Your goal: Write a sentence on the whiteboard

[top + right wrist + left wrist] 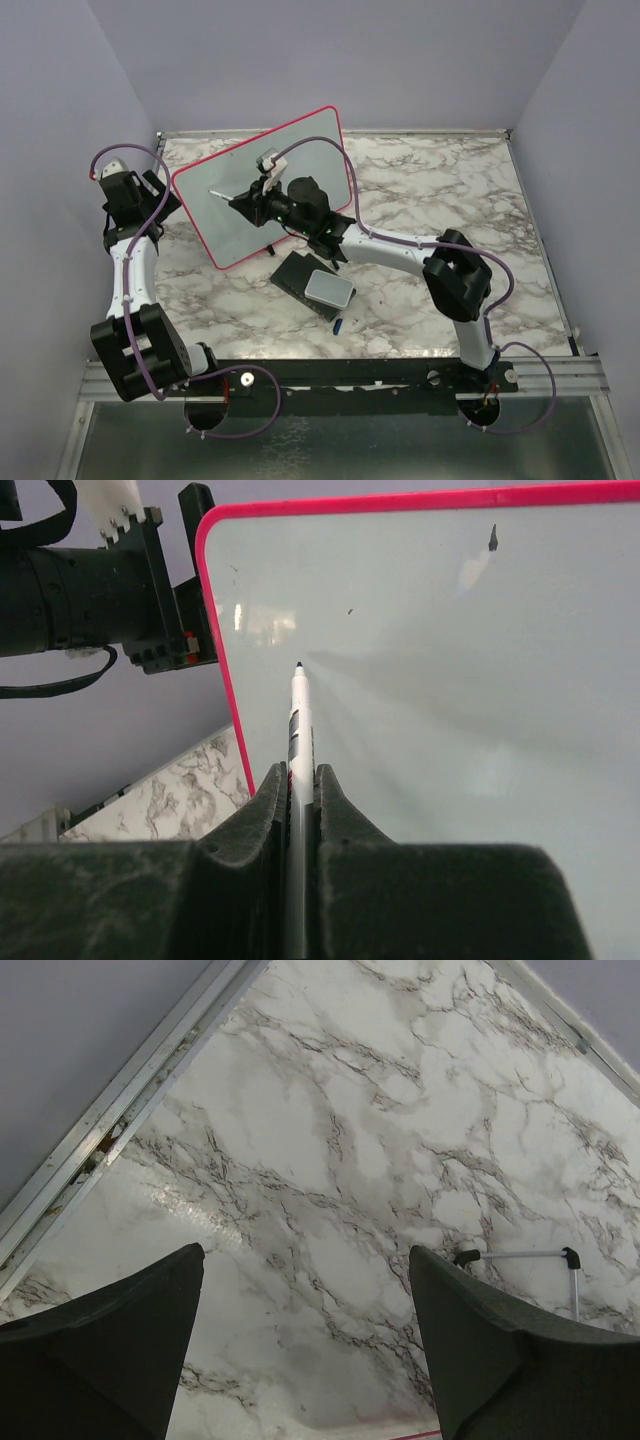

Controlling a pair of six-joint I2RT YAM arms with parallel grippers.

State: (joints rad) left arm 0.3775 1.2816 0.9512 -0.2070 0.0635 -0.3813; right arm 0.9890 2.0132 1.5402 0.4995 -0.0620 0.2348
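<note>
Whiteboard (300,150) stands tilted at back-left of marble table (450,190), blank bar a few specks; sentence not begun. Right gripper (298,780) pinches marker (298,715), tip near upper-left corner, contact uncertain. Left gripper (305,1252) spread wide.

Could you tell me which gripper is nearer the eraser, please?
Right. The right gripper, shut on the marker at the whiteboard, is beyond the eraser; the left gripper sits past the whiteboard's left edge.
</note>
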